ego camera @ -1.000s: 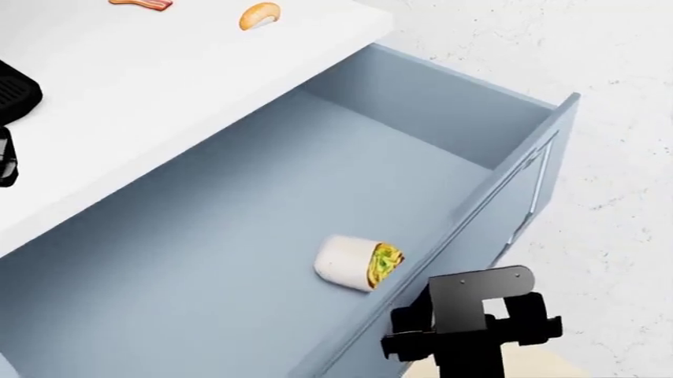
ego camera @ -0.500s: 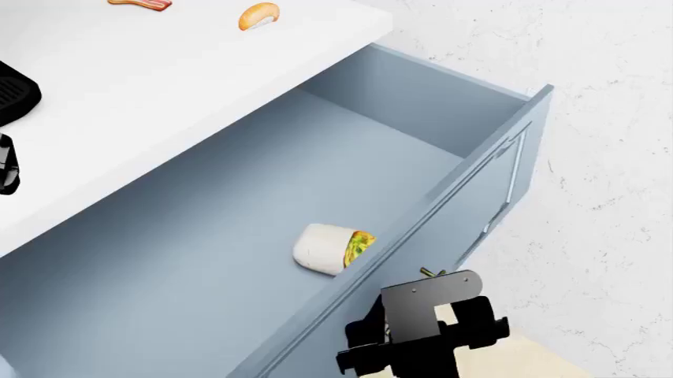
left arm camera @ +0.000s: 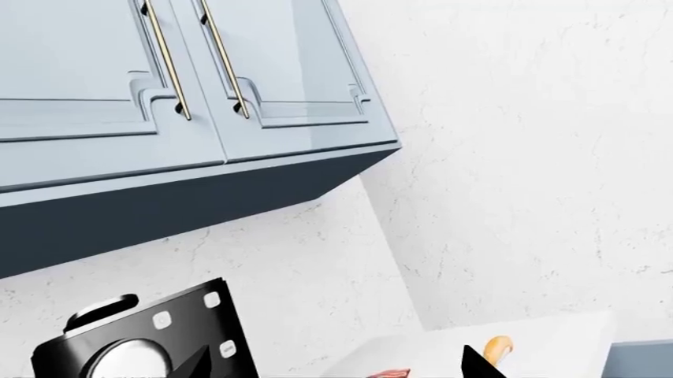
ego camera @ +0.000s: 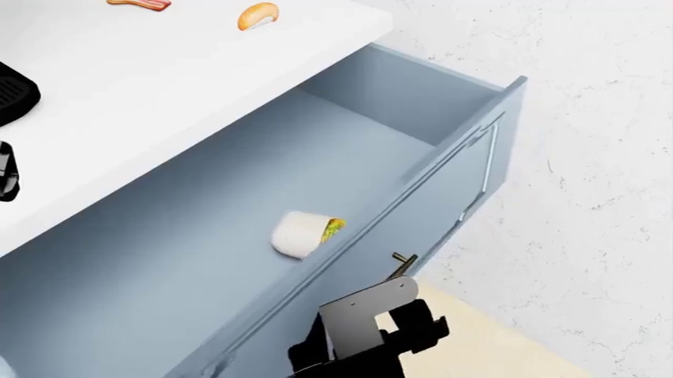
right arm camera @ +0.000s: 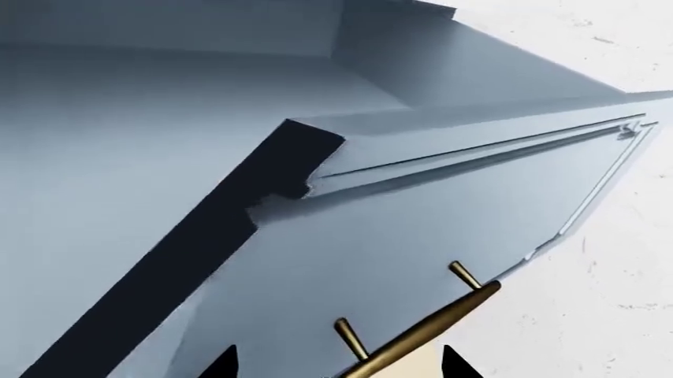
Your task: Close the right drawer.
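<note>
1 open drawer (ego camera: 315,169), 1 wrap (ego camera: 305,233), 2 upper cab doors (left arm camera: 284,71), 1 croissant (ego camera: 258,15), 1 bacon strip (ego camera: 142,4).

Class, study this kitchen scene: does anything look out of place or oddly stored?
Yes. A tortilla wrap with green filling lies loose on its side inside the open pale blue-grey drawer, close to the front panel. Unwrapped food in a bare drawer looks odd.

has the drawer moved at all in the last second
Yes. The drawer has slid in toward the white counter; its front now sits nearer the counter's edge, with the right gripper at it.
</note>
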Tool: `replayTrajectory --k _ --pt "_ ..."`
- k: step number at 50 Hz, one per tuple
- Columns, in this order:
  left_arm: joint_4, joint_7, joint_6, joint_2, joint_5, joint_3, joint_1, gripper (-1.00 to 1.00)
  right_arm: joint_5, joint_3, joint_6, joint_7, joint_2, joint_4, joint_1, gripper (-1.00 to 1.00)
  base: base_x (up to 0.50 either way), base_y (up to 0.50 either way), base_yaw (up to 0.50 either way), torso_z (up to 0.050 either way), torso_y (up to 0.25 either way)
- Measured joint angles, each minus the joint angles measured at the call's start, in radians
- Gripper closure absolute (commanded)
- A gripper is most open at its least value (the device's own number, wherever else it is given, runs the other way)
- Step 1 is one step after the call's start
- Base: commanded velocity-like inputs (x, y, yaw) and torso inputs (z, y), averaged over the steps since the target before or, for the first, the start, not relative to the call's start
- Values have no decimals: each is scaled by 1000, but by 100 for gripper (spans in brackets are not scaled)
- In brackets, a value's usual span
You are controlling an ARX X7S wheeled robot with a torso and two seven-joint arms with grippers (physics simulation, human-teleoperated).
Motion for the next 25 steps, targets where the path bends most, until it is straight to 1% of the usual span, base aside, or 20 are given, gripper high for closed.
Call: replayTrajectory --k 10,25 --pt "7 -2 0 -6 -5 -10 11 -100 65 -108 -6 5 -8 11 30 -100 0 0 0 0 0" --pt "18 -7 -2 -12 -9 -20 25 -100 221 -319 -30 47 -14 26 85 -100 0 0 0 0 0"
